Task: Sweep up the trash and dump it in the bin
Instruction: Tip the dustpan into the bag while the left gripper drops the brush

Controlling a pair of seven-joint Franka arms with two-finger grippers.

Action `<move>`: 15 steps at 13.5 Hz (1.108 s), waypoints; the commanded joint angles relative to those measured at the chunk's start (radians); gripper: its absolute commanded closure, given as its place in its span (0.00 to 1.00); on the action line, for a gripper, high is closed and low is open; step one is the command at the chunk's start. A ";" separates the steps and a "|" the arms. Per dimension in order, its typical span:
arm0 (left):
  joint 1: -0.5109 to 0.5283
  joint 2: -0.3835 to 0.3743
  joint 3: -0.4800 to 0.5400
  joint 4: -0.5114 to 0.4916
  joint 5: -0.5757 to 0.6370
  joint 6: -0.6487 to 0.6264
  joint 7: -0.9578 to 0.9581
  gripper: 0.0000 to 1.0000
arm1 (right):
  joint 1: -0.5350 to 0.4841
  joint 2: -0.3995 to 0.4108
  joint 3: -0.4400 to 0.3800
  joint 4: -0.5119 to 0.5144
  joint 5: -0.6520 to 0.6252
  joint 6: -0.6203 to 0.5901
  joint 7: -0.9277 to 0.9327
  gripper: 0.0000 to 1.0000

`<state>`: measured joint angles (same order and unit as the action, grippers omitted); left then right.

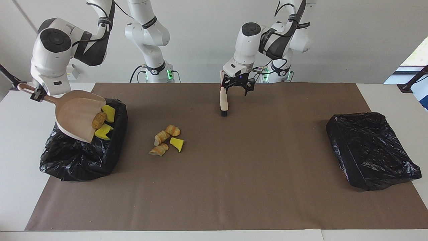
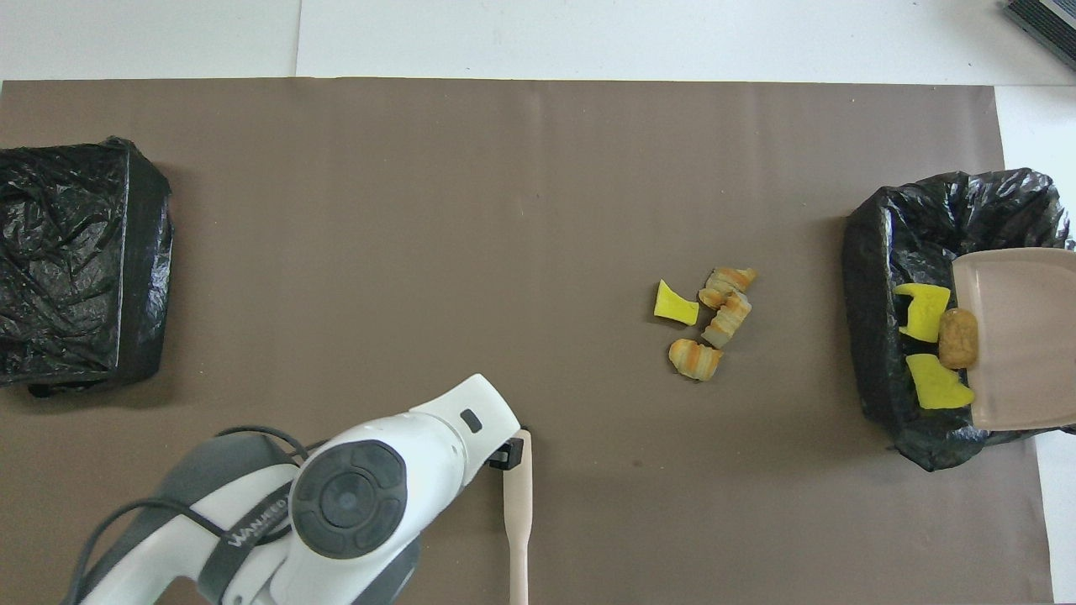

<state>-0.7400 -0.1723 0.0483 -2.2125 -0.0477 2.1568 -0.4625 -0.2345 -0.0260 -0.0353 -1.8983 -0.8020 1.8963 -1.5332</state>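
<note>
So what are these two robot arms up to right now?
They are clearing scraps off the table. The right gripper holds a dustpan tipped over a black-lined bin, and three scraps are sliding off its lip. The left gripper hangs with open jaws beside the brush, which lies on the mat. Four scraps remain on the mat.
</note>
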 commanded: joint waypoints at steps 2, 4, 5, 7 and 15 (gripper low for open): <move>0.157 0.072 -0.010 0.283 0.019 -0.190 0.172 0.00 | -0.003 -0.031 0.002 0.025 -0.046 -0.014 0.010 1.00; 0.214 0.126 -0.008 0.437 0.020 -0.280 0.232 0.00 | -0.006 -0.055 0.002 0.059 -0.023 -0.058 0.018 1.00; 0.249 0.146 -0.008 0.508 0.019 -0.311 0.234 0.00 | -0.006 -0.067 0.002 0.076 0.010 -0.074 0.019 1.00; 0.307 0.154 -0.007 0.589 0.023 -0.372 0.240 0.00 | -0.003 -0.084 0.003 0.100 0.123 -0.111 0.040 1.00; 0.527 0.148 0.001 0.751 0.063 -0.638 0.510 0.00 | 0.001 -0.089 0.210 0.088 0.421 -0.167 0.633 1.00</move>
<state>-0.2271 -0.0418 0.0595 -1.5016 -0.0212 1.5665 0.0188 -0.2275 -0.1096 0.0987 -1.8071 -0.4253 1.7707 -1.0674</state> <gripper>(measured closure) 0.000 0.687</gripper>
